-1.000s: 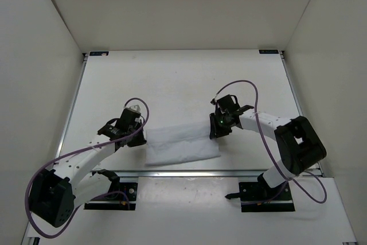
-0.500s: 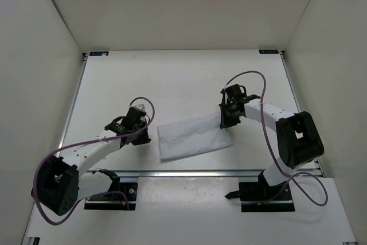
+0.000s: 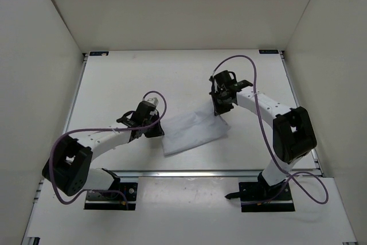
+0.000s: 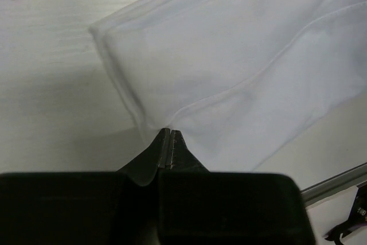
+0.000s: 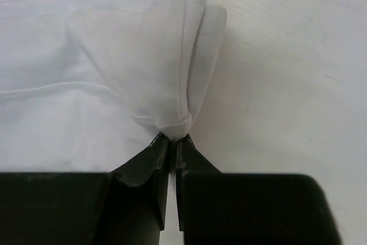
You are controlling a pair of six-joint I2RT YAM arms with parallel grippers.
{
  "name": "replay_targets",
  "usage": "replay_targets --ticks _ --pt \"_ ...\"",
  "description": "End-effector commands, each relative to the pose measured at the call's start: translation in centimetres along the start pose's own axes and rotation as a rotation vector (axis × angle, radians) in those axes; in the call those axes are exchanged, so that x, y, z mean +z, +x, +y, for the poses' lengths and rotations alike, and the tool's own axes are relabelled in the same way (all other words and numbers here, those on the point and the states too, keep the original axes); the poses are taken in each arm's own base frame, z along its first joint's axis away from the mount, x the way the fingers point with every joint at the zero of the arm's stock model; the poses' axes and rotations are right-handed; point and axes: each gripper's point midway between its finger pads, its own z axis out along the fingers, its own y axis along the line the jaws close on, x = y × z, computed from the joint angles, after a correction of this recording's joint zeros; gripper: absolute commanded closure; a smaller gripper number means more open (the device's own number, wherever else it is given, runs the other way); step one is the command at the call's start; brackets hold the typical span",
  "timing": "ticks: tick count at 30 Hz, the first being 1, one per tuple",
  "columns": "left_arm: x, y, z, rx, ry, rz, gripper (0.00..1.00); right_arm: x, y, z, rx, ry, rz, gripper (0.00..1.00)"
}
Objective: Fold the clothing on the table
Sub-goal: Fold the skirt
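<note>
The clothing (image 3: pixel 192 131) is a white folded rectangle lying tilted on the table (image 3: pixel 120 81), its right end farther back. My left gripper (image 3: pixel 156 128) sits at its near-left edge. In the left wrist view that gripper (image 4: pixel 170 132) is shut, its tips pinching the hem where the creases of the clothing (image 4: pixel 229 67) converge. My right gripper (image 3: pixel 219 109) is at the far-right corner. The right wrist view shows the right gripper (image 5: pixel 172 137) shut on a small bunched fold of the clothing (image 5: pixel 92 84).
Off-white enclosure walls (image 3: pixel 40 38) stand on three sides. A metal rail (image 3: pixel 218 171) runs along the table's near edge, with the arm bases (image 3: pixel 261 193) just in front. Purple cables (image 3: pixel 241 61) loop above both arms.
The right gripper has shut on the clothing's corner and moved back. The left gripper has followed to the right. The clothing has slid right and turned with them.
</note>
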Motion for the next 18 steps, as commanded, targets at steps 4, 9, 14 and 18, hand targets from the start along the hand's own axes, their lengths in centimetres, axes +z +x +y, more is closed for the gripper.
replay_targets --ticks 4,9,14,18 --pt "1.2 -0.9 -1.6 0.002 0.058 -0.013 1.0 -1.4 -2.7 3.1 -0.036 0.001 -0.004 1.0" --pt "1.6 0.1 -0.8 0.004 0.044 0.006 1.0 -3.2 -6.1 7.0 -0.008 -0.109 -0.054 1.0" --pt "2.1 0.4 0.3 0.003 -0.008 0.024 1.0 -4.3 -8.1 14.1 -0.028 -0.307 -0.098 1.0" --pt "2.6 1.1 1.2 -0.017 -0.021 0.046 1.0 -3.5 -6.9 19.2 -0.032 -0.438 -0.04 1.0"
